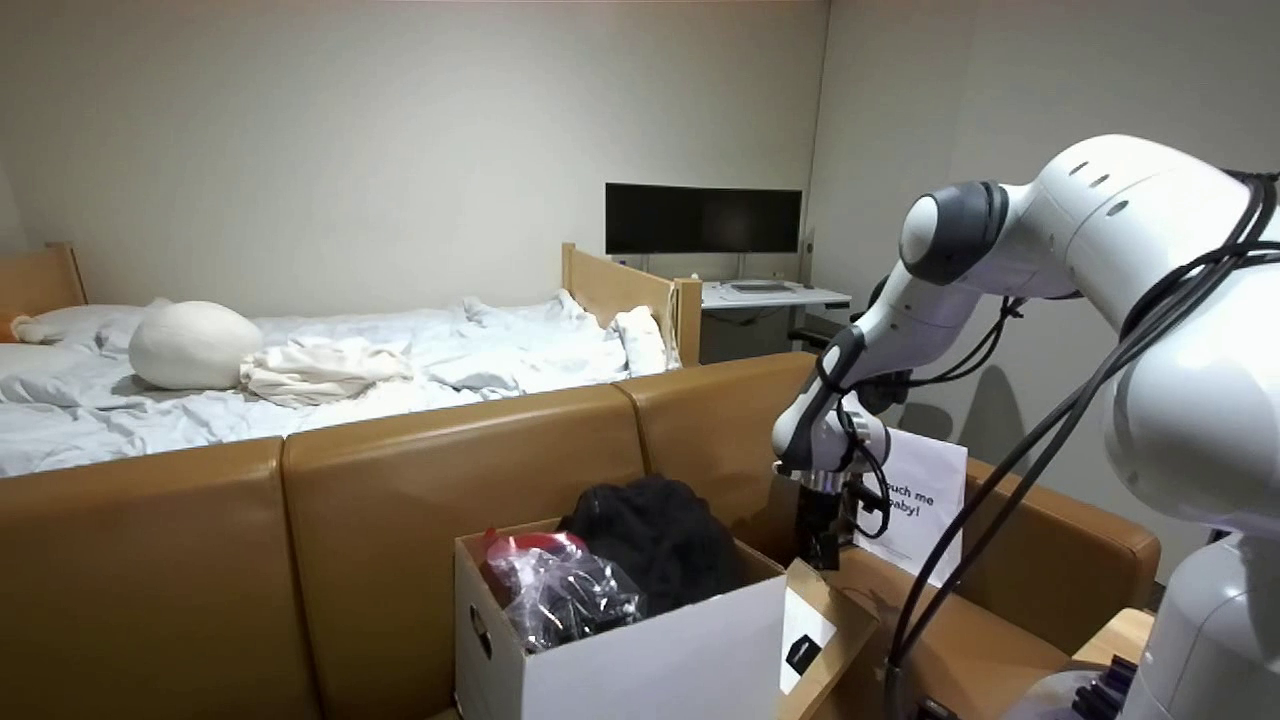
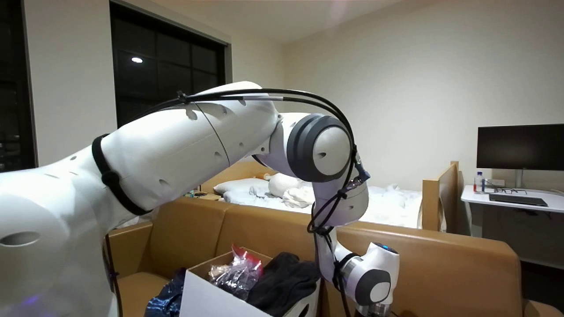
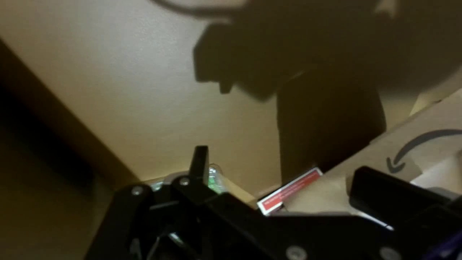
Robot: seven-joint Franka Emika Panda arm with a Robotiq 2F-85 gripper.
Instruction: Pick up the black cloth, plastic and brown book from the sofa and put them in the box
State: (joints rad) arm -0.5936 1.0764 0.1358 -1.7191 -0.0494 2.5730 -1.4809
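The white box [image 1: 650, 665] stands on the sofa and shows in both exterior views [image 2: 211, 297]. The black cloth [image 1: 655, 545] is heaped in it. The clear and red plastic [image 1: 565, 595] lies in it beside the cloth. My gripper [image 1: 820, 555] points down beside the box, above the sofa seat. In the wrist view my gripper [image 3: 283, 159] has its fingers wide apart with nothing held between them. A brown cardboard package [image 3: 379, 151] with a black arrow lies beyond the right finger; it also shows against the box [image 1: 840, 610]. I cannot tell whether it is the brown book.
A red-and-white strip [image 3: 290, 191] and a green-and-clear item [image 3: 214, 180] lie near the fingers. A white paper sign [image 1: 915, 500] leans behind the gripper. The sofa back [image 1: 460, 460] rises behind the box. A dark blue item [image 2: 165, 297] lies beside the box.
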